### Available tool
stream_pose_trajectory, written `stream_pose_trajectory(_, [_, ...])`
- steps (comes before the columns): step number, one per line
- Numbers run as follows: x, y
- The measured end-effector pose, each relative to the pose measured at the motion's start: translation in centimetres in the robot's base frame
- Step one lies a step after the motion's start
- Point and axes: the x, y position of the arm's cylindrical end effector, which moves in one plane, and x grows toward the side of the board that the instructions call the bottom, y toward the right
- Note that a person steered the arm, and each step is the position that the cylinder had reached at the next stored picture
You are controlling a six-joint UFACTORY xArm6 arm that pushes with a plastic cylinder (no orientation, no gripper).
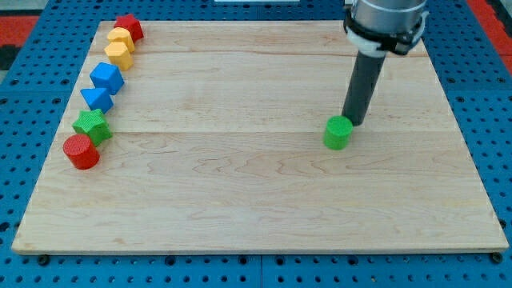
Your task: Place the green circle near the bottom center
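Note:
The green circle (338, 133), a short green cylinder, stands on the wooden board (256, 200) right of centre. My tip (351, 122) is at the lower end of the dark rod, just above and to the right of the green circle, touching or almost touching it. The rod rises to the arm at the view's top right.
A row of blocks lines the board's left edge: a red block (129, 28), two yellow blocks (120, 38) (119, 54), a blue block (106, 78), a blue triangle (98, 99), a green star (92, 126) and a red cylinder (81, 151). Blue pegboard (488, 120) surrounds the board.

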Motion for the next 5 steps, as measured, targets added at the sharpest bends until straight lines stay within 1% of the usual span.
stream_pose_trajectory(1, [3.1, -0.5])
stream_pose_trajectory(3, [3.4, -12.1])
stream_pose_trajectory(4, [6.7, -12.4])
stream_pose_trajectory(5, [7.3, -10.1])
